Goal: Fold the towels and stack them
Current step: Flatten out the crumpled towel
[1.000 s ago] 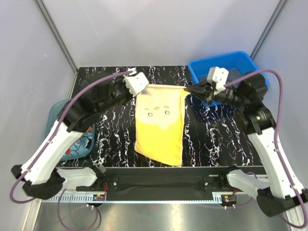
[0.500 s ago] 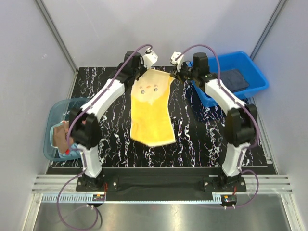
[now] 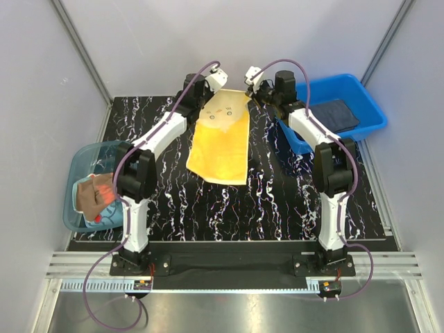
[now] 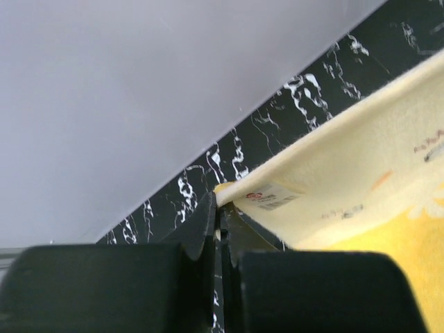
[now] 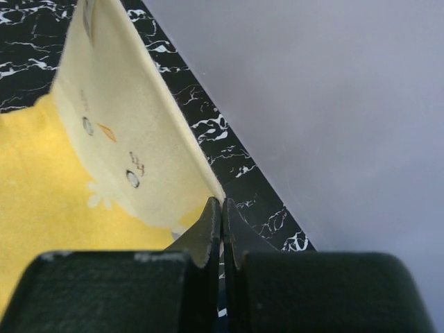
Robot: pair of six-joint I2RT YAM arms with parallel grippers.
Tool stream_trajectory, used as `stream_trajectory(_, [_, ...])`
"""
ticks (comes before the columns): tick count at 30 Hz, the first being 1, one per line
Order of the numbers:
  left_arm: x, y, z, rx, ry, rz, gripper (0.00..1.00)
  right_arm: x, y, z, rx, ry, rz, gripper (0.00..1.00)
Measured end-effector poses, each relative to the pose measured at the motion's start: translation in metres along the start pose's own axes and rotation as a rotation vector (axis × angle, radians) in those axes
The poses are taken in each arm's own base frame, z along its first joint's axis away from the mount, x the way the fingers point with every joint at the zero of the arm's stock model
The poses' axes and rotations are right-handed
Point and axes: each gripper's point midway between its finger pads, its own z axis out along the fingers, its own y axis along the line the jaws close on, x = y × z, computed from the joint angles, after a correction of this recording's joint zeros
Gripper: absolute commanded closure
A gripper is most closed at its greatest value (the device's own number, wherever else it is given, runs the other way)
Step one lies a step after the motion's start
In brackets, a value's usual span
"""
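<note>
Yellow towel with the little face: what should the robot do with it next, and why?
Probably lower both pinched far corners onto the black marbled table, so the pale yellow towel lies flat for folding. The left gripper and right gripper are each shut on one corner, lifted; the near end rests on the table.

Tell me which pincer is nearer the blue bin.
Right. The right pincer grips the yellow towel just left of the bin; the left pincer grips it farther left.
</note>
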Motion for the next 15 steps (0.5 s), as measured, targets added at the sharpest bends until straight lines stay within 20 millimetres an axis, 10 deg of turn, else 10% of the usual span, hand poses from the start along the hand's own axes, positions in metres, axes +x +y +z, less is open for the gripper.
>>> stream_trajectory(10, [-0.002, 0.008, 0.007, -0.038, -0.053, -0.03, 1.0, 0.005, -0.01, 0.013, 0.053, -0.016, -0.014, 1.0])
stream_trajectory(15, [-0.012, -0.002, -0.06, 0.044, -0.028, 0.04, 1.0, -0.032, 0.024, -0.042, -0.04, 0.003, 0.02, 1.0])
